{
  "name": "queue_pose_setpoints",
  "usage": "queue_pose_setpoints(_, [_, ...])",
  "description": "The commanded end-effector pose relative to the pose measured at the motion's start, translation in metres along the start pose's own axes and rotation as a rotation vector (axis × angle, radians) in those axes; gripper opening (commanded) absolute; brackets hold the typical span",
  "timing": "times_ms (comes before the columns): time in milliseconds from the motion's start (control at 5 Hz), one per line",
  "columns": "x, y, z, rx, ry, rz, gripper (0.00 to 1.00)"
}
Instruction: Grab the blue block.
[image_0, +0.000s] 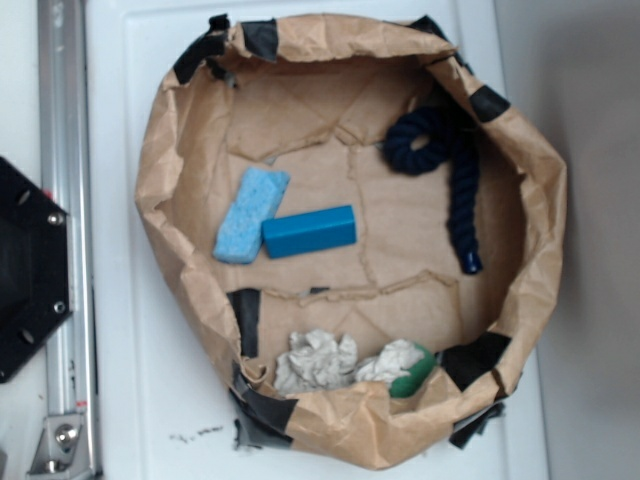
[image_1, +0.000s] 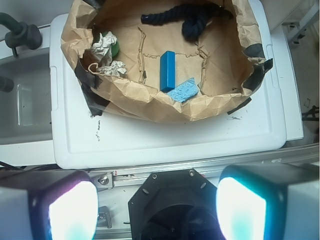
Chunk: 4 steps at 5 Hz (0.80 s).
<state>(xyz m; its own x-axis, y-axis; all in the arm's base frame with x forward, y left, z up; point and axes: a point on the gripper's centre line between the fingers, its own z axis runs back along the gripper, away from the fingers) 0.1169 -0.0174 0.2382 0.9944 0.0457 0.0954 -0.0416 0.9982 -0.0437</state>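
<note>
Gripper (image_1: 157, 207) sits high and well back from the paper-lined basin (image_0: 160, 190), fingers (image_1: 72, 210) spread wide, nothing held. Blue block (image_0: 310, 231) lies flat on the basin floor, one end touching the light-blue sponge (image_0: 250, 214); navy rope (image_0: 455, 170) is well apart. Likely step: approach. Best bet is to clear the crumpled paper rim, descend over the block's free half away from the sponge, and close across the narrow width.
</note>
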Motion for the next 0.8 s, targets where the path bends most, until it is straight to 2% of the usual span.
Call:
queue_pose_setpoints(0, [0.0, 0.0, 0.0, 0.0, 0.0, 0.0, 1.0])
queue_pose_setpoints(200, [0.046, 0.014, -0.054, -0.068, -0.012, 0.064, 1.0])
queue_pose_setpoints(400, [0.091, 0.014, -0.101, -0.058, -0.039, 0.143, 1.0])
queue_pose_setpoints(600, [0.136, 0.011, -0.147, -0.009, -0.022, 0.149, 1.0])
